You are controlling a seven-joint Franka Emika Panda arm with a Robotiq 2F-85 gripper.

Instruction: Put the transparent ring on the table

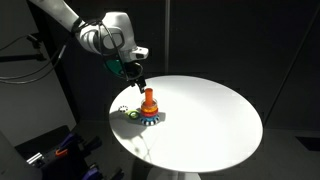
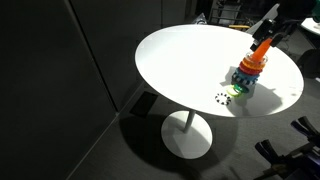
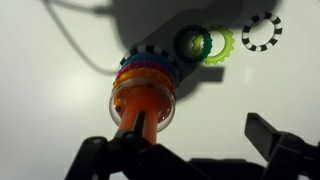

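Note:
The transparent ring shows in the wrist view as a clear rim around the orange top of the stacked ring toy. The toy stands on the white round table in both exterior views. My gripper is open, just above the toy. One finger is over the transparent ring and the orange top, the other is out over bare table. In an exterior view the gripper hangs just above the toy. The ring is too faint to make out in the exterior views.
A green ring with a dark ring beside it lies on the table next to the toy. A black-and-white ring lies a little further out. They lie near the table edge.

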